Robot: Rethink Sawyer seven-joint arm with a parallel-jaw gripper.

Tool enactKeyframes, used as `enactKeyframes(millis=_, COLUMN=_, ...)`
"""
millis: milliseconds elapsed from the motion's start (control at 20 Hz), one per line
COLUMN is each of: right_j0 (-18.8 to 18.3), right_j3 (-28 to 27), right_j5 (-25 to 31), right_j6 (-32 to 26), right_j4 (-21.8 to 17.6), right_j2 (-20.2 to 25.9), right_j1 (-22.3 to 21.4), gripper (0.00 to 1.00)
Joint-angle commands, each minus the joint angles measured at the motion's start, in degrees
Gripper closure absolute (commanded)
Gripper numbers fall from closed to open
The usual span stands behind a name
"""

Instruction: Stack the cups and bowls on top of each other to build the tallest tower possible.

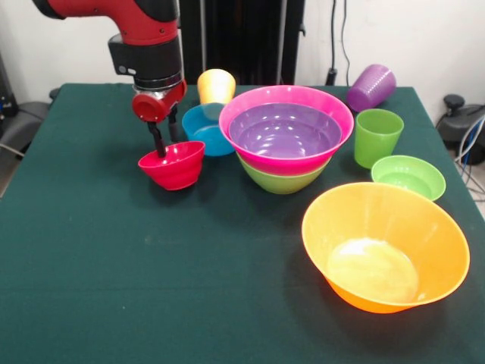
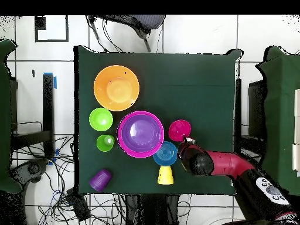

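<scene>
My gripper (image 1: 164, 136) (image 2: 187, 142) hangs at the left of the table, its thin fingers straddling the far rim of the small red bowl (image 1: 173, 167) (image 2: 179, 129) and wide open; the bowl sits slightly tilted. The tower (image 1: 286, 140) (image 2: 140, 133) stands mid-table: a green bowl (image 1: 279, 182) as base, a large pink bowl (image 1: 333, 106) in it and a purple bowl (image 1: 284, 130) inside that. A small blue bowl (image 1: 198, 127) (image 2: 165, 153) touches the tower's left side, with the yellow cup (image 1: 216, 85) (image 2: 166, 174) behind it.
The large orange bowl (image 1: 385, 246) (image 2: 116, 88) sits alone at the near right. A small light green bowl (image 1: 409, 176) (image 2: 101, 119) and an upright green cup (image 1: 377, 136) (image 2: 105, 142) stand right of the tower. The purple cup (image 1: 371, 87) (image 2: 101, 179) lies on its side at the far right.
</scene>
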Motion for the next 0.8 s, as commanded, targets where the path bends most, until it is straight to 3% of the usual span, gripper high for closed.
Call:
enactKeyframes(millis=50, right_j0=2.96, right_j3=-4.47, right_j5=7.69, right_j6=-0.17, right_j4=-5.53, right_j2=1.39, right_j1=1.41, gripper=0.00)
enactKeyframes(millis=800, right_j0=2.57, right_j3=-3.85, right_j5=8.95, right_j6=-1.08, right_j4=-6.98, right_j2=3.09, right_j1=0.35, gripper=0.00)
